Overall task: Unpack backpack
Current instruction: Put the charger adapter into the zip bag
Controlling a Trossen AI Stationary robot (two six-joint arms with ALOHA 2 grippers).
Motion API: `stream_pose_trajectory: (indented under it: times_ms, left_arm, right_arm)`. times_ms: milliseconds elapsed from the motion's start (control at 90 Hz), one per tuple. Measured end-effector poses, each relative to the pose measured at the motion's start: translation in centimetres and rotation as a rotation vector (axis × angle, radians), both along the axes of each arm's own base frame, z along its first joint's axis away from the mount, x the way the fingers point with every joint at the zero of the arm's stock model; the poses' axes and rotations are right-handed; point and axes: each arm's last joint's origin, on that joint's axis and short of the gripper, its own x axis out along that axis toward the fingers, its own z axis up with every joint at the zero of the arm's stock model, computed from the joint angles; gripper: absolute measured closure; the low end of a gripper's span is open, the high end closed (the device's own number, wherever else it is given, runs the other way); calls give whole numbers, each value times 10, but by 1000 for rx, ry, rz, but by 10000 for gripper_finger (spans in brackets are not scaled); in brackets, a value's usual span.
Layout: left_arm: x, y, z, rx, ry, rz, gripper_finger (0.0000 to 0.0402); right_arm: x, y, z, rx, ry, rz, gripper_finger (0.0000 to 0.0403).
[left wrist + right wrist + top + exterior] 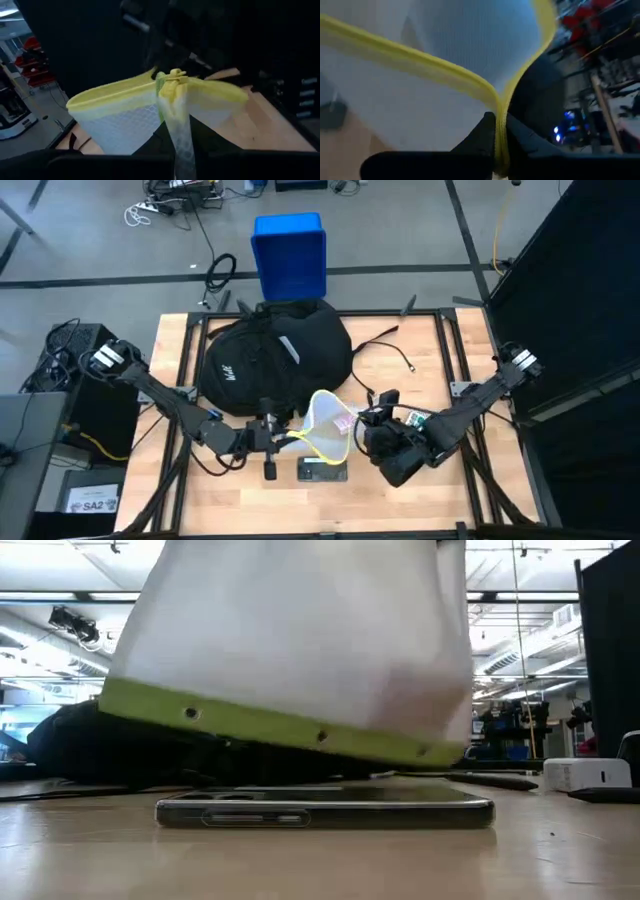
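The black backpack [275, 355] lies on the table's far middle. In front of it a white mesh pouch with a yellow-green rim [325, 425] hangs open-mouthed between my two grippers, just above a phone [325, 810] that lies flat near the front edge. My left gripper [285, 438] is shut on the pouch's left side and my right gripper [360, 423] on its right side. In the low view the pouch [300, 650] fills most of the picture, clear of the phone. My left gripper holds a gathered, stretched strip of the pouch's mesh and rim [180, 135], coming level from the table's left. Its fingers are hidden at the picture's dark bottom. The strip runs taut to the bunched rim [172, 82]. My right gripper pinches the pouch's yellow-green rim [499, 117] between its two fingers [482, 132], at a fold where two rim edges meet. It comes about level from the table's right. The pouch is lifted clear of the table.
A blue plastic box [290, 255] stands on the floor beyond the table's far edge. A black strap and cord [395, 350] trail from the backpack to the right. A white block [585, 775] lies on the table at the low view's right.
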Motion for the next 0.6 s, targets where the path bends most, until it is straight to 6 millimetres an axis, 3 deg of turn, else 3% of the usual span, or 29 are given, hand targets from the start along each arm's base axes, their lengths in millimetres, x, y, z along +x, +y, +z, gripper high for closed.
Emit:
stream_pose_trajectory:
  times_ms: [89,167,422,600]
  left_arm:
    - [-5,1,7,-12,-19,1,402]
    - [-9,1,8,-5,-5,15,402]
    - [-13,3,-16,-104,143,60,402]
    - [-21,9,-39,-160,93,53,402]
  right_arm:
    - [1,1,20,19,-47,10,403]
    - [2,-1,25,32,-54,11,403]
    - [13,-16,6,210,40,-16,403]
    - [20,-26,-3,290,70,-35,403]
